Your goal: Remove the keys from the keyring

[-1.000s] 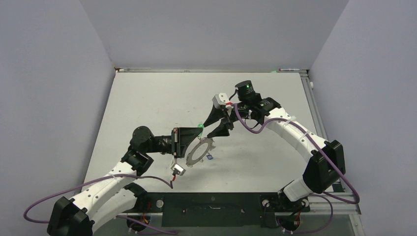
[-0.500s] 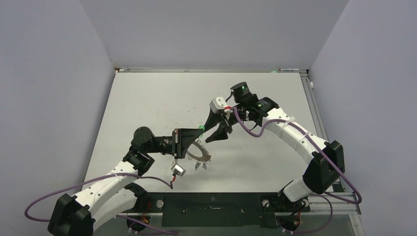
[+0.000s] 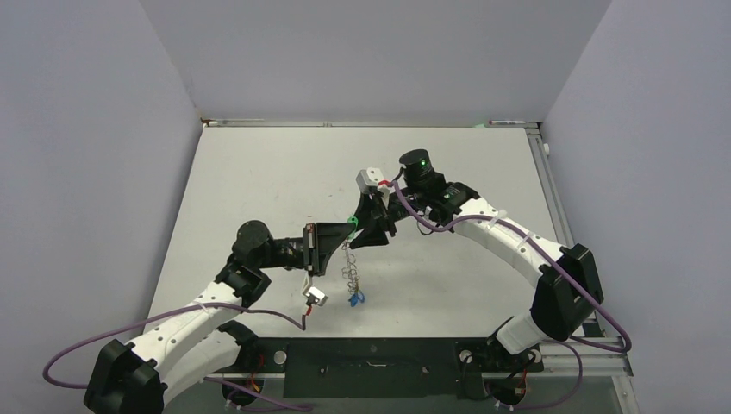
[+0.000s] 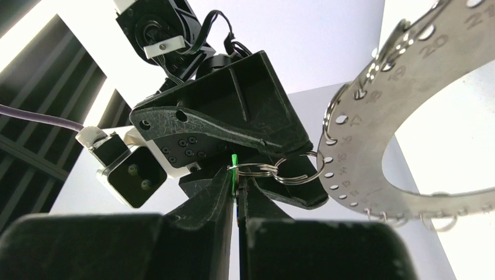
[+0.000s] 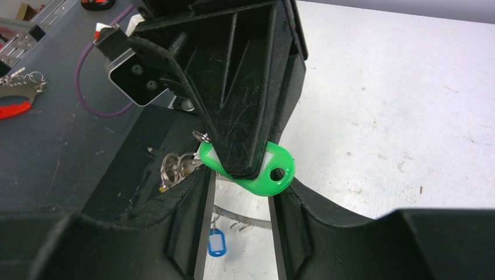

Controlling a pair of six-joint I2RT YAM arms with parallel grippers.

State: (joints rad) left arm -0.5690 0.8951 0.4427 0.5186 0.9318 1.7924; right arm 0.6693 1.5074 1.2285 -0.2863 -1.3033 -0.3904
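The left gripper point(image 4: 236, 181) is pressing its fingers together on the thin edge of the green tag point(image 5: 251, 172), pinching it right at the fingertips. That pinch is acting as the anchor, so everything linked to the tag is being carried in the air instead of lying loose. Just beyond those fingertips, a small split ring point(image 4: 260, 170) is joining the tag to the keyring point(image 4: 373, 116), a broad flat band with numbered holes. The keyring is hanging free below and ahead of the left gripper, and from above it is showing edge-on. The right gripper point(image 5: 239, 184) is facing the left one nose to nose, with its jaws standing part-way spread on either side of the same green tag. Some gap is showing, so it does not look clamped, though I cannot tell whether a pad is brushing the plastic. It seems to be lining up to take the tag, so that this key can be worked off while the other arm is steadying the ring. Beside the right gripper's left finger, more keys point(image 5: 173, 168) are bunching on their own little rings. Further below its fingertips a blue tag point(image 5: 216, 242) is dangling lowest, above the white table point(image 5: 379, 87).
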